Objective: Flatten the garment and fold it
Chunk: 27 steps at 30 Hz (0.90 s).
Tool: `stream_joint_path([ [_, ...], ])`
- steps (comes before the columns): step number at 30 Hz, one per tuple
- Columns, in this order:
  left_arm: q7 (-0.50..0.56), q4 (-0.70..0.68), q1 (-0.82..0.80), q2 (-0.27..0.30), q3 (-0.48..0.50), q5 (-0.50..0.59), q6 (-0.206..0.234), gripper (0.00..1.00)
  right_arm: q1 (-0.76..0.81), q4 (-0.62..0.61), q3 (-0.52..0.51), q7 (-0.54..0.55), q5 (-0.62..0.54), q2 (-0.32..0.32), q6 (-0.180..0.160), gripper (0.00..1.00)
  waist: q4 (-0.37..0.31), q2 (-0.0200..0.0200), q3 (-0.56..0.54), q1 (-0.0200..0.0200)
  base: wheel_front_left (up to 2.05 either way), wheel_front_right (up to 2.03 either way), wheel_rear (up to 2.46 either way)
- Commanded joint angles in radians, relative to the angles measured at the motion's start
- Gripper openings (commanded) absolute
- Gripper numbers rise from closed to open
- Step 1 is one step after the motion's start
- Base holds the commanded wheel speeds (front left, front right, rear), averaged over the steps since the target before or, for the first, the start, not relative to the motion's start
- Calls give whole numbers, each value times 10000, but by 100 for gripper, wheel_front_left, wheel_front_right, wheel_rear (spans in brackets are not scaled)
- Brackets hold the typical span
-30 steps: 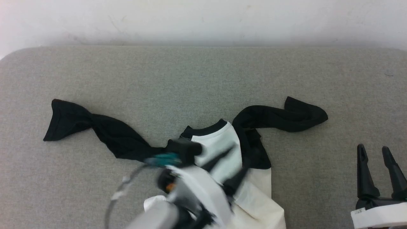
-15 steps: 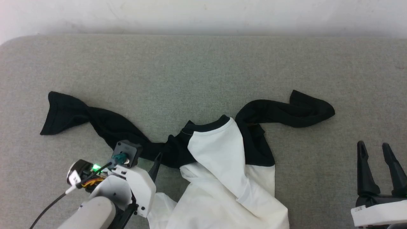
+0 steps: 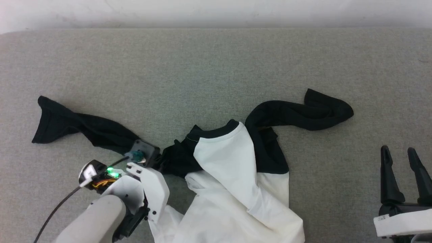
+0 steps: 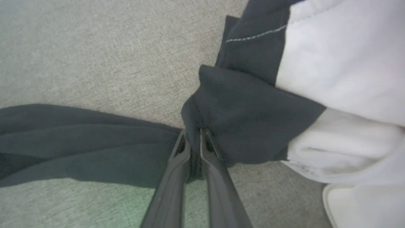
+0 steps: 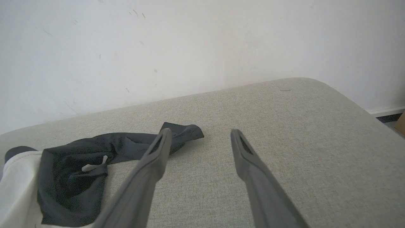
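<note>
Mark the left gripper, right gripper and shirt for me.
left gripper [image 4: 193, 133]: left wrist view, midway between its fingertips.
right gripper [image 3: 397, 149]: head view, midway between its fingertips.
shirt [image 3: 229, 162]: head view, white front panel.

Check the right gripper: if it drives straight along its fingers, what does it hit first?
Probably the bare grey surface, then the wall. The right gripper is open; the black sleeve end lies just left of its line, likely missed. Height unclear.

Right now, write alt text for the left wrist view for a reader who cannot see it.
Jaws of the left gripper are shut on the black sleeve of a white raglan shirt, bunched on a grey fabric surface.
</note>
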Motion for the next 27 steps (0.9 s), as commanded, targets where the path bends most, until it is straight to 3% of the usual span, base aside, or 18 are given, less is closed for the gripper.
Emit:
stream_joint_path([
  [1, -41, 148, 362, -28, 186, -433, 76, 0, -156, -4, -26, 46, -30, 20, -6, 100, 35, 0, -50, -1, 0, 0, 0],
  [5, -245, -551, 697, 109, 1122, -1330, 486, 0, -121, -16, -93, 55, -38, 20, -6, 100, 133, 0, -126, -1, 0, 0, 0],
  [10, -327, -1473, 1380, 1179, 2401, -1732, 1520, 0, -102, -80, -106, 99, -55, 20, -6, 100, 177, 0, -104, -1, 0, 0, 0],
  [13, -366, -1742, 1896, 1659, 2951, -1979, 1916, 0, -124, -120, -83, 124, -76, 20, -6, 100, 122, 0, -45, -1, 0, 0, 0],
  [14, -353, -1760, 2065, 1769, 3055, -2031, 2027, 6, -124, -127, -73, 127, -79, 20, -6, 100, 96, 0, -31, -1, 0, 0, 0],
  [15, -334, -1750, 2229, 1817, 3158, -2115, 2156, 20, -119, -128, -65, 131, -81, 20, -6, 100, 68, 0, -22, -1, 0, 0, 0],
  [17, -314, -1666, 2528, 1865, 3323, -2200, 2487, 31, -101, -120, -54, 131, -75, 20, -6, 100, 12, 0, -21, -1, 0, 0, 0],
  [20, -240, -1492, 2917, 1832, 3370, -2160, 3029, 33, -72, -89, -28, 128, -70, 20, -6, 100, -53, 0, -59, -1, 0, 0, 0],
  [24, -395, -1521, 3160, 1572, 3361, -2239, 3209, 44, -36, -35, -17, 143, -65, 20, -6, 100, -83, 0, -175, -1, 0, 0, 0],
  [25, -584, -1587, 3190, 1460, 3422, -2246, 3267, 89, -20, -23, -28, 147, -64, 20, -6, 100, -73, 0, -223, -1, 0, 0, 0],
  [26, -879, -1684, 3204, 1278, 3562, -2297, 3342, 100, -1, -13, -40, 151, -65, 20, -6, 100, -54, 0, -275, -1, 0, 0, 0],
  [27, -1278, -1826, 3211, 1045, 3756, -2382, 3382, 100, 23, -1, -47, 155, -64, 20, -6, 100, -31, 0, -331, -1, 0, 0, 0],
])
